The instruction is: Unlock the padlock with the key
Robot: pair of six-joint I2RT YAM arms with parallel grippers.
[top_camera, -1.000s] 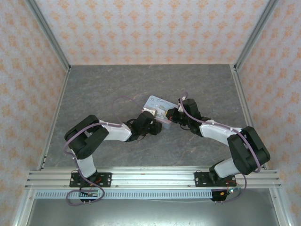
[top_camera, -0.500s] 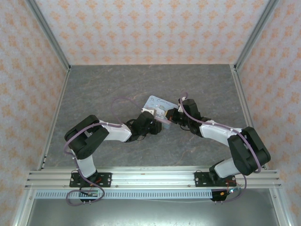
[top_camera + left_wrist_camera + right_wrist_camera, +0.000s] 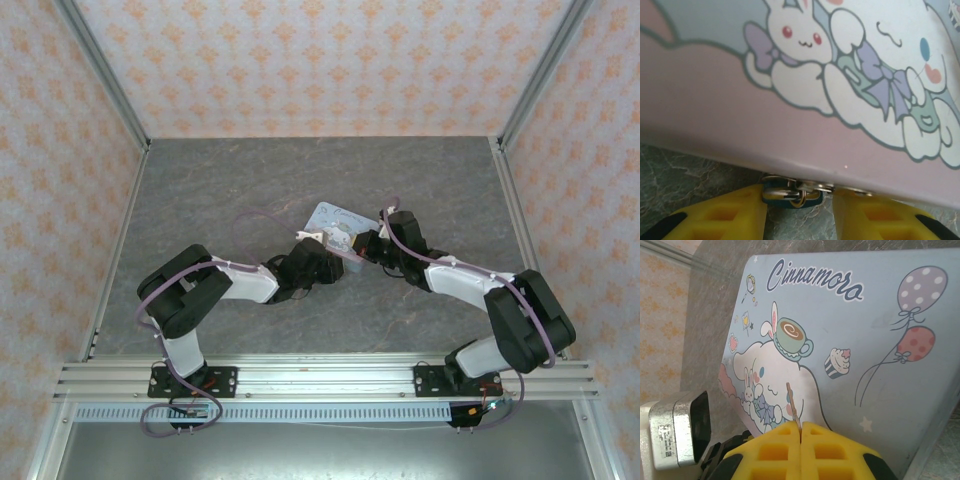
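tin box [image 3: 740, 115] close over padlock [image 3: 790, 194], open table [image 3: 220, 180] beyond

padlock [image 3: 790, 196] under tin [image 3: 790, 115] edge | key [image 3: 794, 407] over tin lid

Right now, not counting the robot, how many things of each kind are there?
tin box: 1
padlock: 1
key: 1
Total: 3
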